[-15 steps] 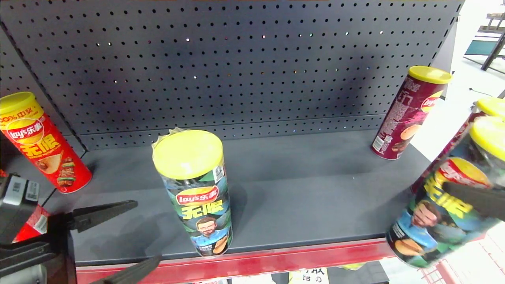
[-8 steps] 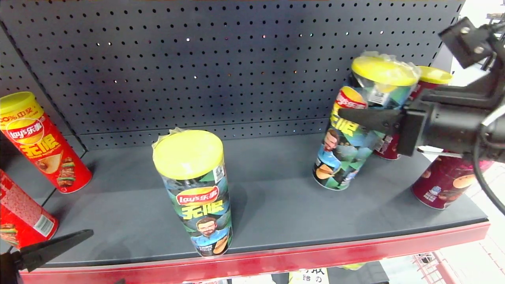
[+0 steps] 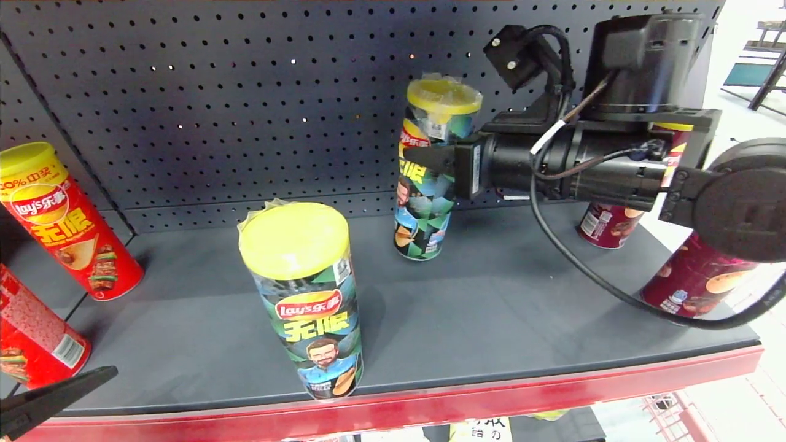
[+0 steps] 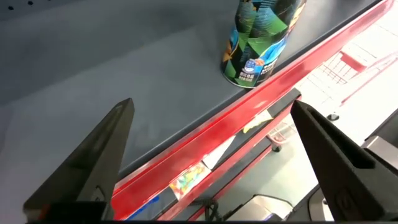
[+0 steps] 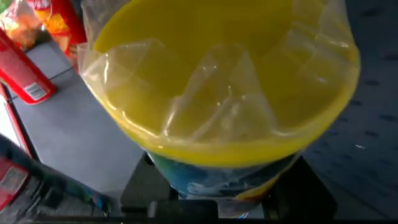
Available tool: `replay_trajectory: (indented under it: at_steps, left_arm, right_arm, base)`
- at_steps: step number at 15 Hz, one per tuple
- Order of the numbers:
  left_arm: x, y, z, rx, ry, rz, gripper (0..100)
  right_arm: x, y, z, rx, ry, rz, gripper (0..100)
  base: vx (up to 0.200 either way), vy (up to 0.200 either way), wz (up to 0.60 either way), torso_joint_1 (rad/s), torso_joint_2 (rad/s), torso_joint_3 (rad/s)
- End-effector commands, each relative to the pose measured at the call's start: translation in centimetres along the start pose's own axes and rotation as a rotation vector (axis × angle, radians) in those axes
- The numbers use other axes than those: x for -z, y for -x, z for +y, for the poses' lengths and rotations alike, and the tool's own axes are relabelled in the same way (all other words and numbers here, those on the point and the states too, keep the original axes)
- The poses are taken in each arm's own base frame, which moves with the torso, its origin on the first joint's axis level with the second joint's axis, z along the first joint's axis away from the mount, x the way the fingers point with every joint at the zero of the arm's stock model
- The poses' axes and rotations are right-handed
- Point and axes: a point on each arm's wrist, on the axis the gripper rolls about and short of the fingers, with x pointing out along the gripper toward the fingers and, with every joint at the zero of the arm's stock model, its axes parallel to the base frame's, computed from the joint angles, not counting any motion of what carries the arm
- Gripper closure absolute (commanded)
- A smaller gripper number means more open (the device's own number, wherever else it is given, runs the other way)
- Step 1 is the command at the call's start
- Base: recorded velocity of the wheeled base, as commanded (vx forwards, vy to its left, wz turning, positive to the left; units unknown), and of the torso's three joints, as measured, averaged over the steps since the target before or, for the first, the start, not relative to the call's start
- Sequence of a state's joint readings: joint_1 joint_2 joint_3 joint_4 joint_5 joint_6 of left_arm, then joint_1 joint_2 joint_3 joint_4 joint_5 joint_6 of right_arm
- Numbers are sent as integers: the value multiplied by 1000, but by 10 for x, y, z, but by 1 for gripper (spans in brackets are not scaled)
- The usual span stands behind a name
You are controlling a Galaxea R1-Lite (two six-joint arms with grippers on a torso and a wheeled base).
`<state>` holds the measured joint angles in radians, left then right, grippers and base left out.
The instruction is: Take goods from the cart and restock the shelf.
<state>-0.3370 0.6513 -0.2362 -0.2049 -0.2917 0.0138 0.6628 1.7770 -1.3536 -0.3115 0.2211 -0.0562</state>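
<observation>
- Back on the shelf (image 3: 491, 307), right gripper (image 3: 433, 164) is clamped on an upright green chips can (image 3: 424, 221).
- left gripper (image 4: 211, 118) hangs wide open at the shelf's front.

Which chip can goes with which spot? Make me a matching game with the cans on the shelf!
Things:
1. red can with the yellow lid
2. front green can
3. back green can
4. nearer maroon can

Places:
A. gripped by the right gripper
B. right end of the shelf, near the front
C. far left, by the back wall
D. standing alone by the red front edge

Pairs: 1-C, 2-D, 3-A, 4-B.
</observation>
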Motion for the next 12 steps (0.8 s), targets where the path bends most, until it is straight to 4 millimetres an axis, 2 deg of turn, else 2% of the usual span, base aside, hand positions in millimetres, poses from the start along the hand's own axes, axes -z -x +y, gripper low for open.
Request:
replay_trajectory:
  at_steps: [1,5,8,12]
  left_arm:
    - [0,0,0,2,-2,0,0]
    - [-2,-1,0,2,-2,0,0]
    - [-3,-2,0,3,-2,0,0]
    - [-2,-2,0,6,-1,4,0]
  right_arm:
    - [13,-18,2,-16,-6,37,100]
    - [23,-30,1,-19,-7,62,100]
    - [23,-40,-2,-18,-6,53,100]
    - [26,-44,2,-26,-6,61,100]
  base:
    - [0,0,0,0,0,0]
    - [0,0,0,0,0,0]
    - [0,0,0,0,0,0]
    - [0,0,0,0,0,0]
